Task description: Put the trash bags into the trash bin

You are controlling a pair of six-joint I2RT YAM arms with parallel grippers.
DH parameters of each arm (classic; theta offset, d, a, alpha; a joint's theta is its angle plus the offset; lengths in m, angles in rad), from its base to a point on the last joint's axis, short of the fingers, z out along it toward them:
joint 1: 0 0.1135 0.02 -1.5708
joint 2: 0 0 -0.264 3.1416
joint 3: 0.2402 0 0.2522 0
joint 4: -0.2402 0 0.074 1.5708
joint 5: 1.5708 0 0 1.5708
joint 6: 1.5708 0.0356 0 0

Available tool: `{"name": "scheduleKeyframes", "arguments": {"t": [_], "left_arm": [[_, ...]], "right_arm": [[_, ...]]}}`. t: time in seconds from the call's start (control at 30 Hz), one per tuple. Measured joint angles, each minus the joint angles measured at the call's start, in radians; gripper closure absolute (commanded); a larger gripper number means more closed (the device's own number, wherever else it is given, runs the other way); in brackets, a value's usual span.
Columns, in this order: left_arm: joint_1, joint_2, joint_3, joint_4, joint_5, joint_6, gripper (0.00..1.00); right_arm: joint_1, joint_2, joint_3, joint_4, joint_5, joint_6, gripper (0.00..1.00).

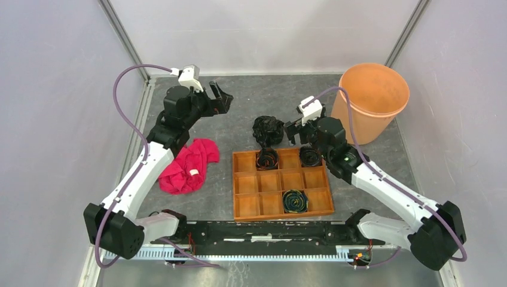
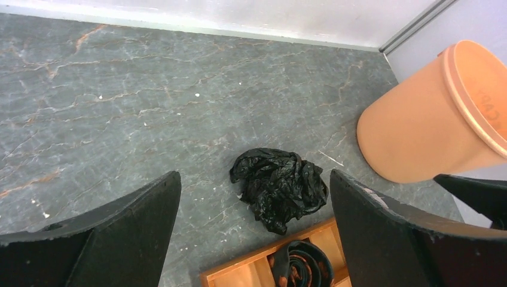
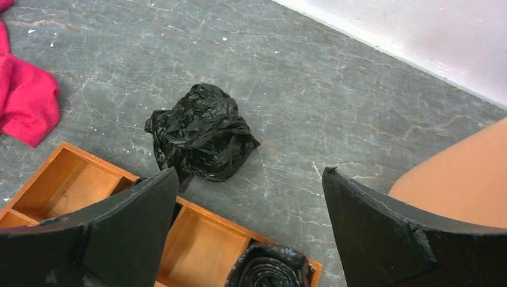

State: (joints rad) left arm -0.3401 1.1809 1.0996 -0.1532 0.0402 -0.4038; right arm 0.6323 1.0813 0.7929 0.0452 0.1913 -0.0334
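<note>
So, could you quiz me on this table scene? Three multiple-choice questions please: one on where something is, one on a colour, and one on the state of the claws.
1. Where is the crumpled black bag?
A. inside the orange bin
B. on the table, just beyond the far edge of the wooden tray
C. in a tray compartment

2. What colour is the cloth left of the tray?
A. blue
B. green
C. red

3. How are the left claw and right claw?
A. both open, gripping nothing
B. both shut on the bag
C. one open, one shut

Answers:
1 B: the bag lies on bare tabletop past the tray, outside the bin.
2 C: the heap is bright red.
3 A: each wrist view shows its fingers spread wide, holding nothing.
</note>
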Motion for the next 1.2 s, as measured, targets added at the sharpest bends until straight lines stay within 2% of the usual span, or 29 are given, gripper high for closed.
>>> {"name": "scheduleKeyframes", "arguments": {"t": [0.4, 0.6, 0.77, 0.93, 1.0, 1.13, 1.2], "left_arm": [[-0.009, 0.115, 0.002, 0.062, 0.049, -0.004, 0.0], [-0.009, 0.268, 0.087, -0.014, 0.072, -0.038, 0.0], [-0.009, 0.365, 0.123, -0.051, 0.114, -0.067, 0.0], [-0.01, 0.446, 0.138, -0.062, 0.195, -0.108, 0.08], [-0.009, 0.49, 0.146, -0.058, 0.249, -0.13, 0.12], [-0.011, 0.588, 0.147, -0.035, 0.366, -0.186, 0.16], [-0.014, 0.64, 0.142, -0.006, 0.425, -0.223, 0.16]], "right_arm": [[0.042, 0.208, -0.008, 0.227, 0.063, 0.135, 0.02], [0.042, 0.403, 0.061, 0.315, 0.045, 0.238, 0.03], [0.047, 0.466, 0.056, 0.394, 0.019, 0.292, 0.14], [0.048, 0.538, 0.071, 0.383, 0.051, 0.277, 0.33], [0.048, 0.547, 0.061, 0.373, 0.065, 0.26, 0.5], [0.035, 0.542, 0.012, 0.392, 0.074, 0.24, 0.92], [0.011, 0.542, -0.014, 0.408, 0.047, 0.25, 1.0]]}}
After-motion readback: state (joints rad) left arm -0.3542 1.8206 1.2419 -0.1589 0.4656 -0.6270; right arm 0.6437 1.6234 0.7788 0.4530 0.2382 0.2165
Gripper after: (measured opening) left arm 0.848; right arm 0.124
